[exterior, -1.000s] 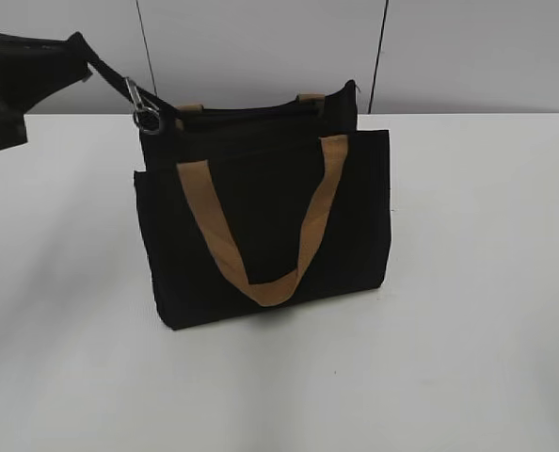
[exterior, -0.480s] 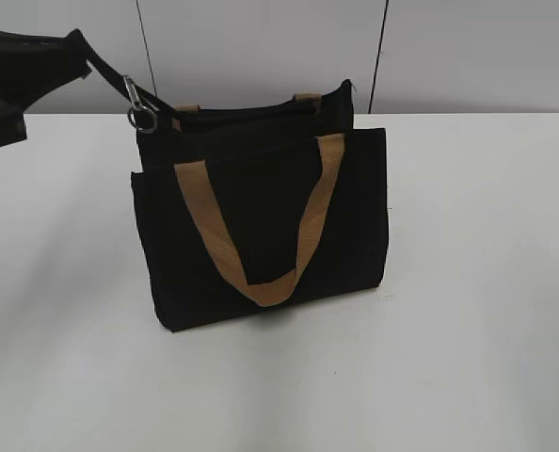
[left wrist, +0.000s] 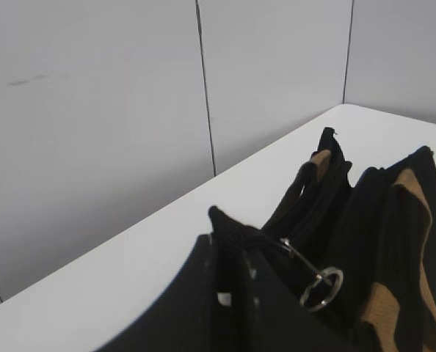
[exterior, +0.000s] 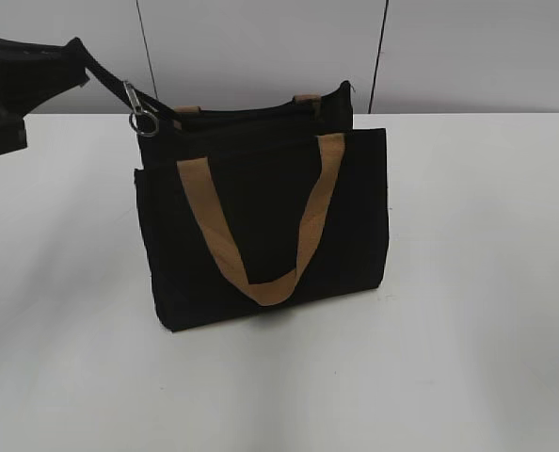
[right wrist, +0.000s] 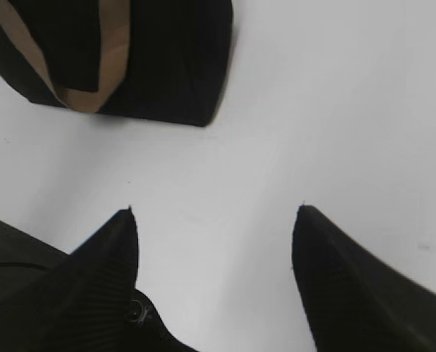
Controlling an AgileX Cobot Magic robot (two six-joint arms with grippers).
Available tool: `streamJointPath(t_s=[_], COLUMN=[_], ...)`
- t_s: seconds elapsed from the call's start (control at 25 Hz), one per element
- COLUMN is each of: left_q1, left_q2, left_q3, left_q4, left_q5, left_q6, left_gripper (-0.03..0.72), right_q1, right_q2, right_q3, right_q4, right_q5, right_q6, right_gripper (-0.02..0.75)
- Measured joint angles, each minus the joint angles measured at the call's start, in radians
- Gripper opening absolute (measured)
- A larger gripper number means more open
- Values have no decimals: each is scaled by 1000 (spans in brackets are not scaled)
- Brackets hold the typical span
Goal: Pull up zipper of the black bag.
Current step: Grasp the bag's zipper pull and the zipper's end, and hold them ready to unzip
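Observation:
The black bag [exterior: 261, 217] stands upright mid-table, one tan handle hanging down its front. The zipper [exterior: 251, 111] runs along its top edge. My left gripper [exterior: 75, 49] is above and left of the bag's top left corner. It is shut on a black tab that leads by a metal clip to the silver ring pull [exterior: 144, 123]. In the left wrist view the jaws [left wrist: 229, 238] pinch that tab, the ring [left wrist: 321, 287] hangs beside them and the bag [left wrist: 394, 242] lies beyond. My right gripper [right wrist: 214, 213] is open and empty above the table, about level with the bag's top.
The white table [exterior: 468, 311] spreads around the bag. A grey panelled wall [exterior: 261, 47] stands close behind it. My right gripper does not show in the exterior view.
The ring pull and its clip swing slightly, and the bag's top left corner shifts a little. My left gripper stays almost where it was.

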Motion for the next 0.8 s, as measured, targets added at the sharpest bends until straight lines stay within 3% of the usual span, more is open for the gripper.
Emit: streamJointPath(t_s=[0.4, 0.8], left_q1=[0, 0], left_q2=[0, 0], left_q3=[0, 0], left_q4=[3, 5], left_q5=[0, -1], left_q6=[0, 0], left_gripper=[17, 17], right_q1=[25, 409], right_q2=[305, 533], right_q3=[-103, -109], right_q4=[299, 377], right_q5=[-88, -384], right_q6=[-303, -384], right_gripper=[508, 493])
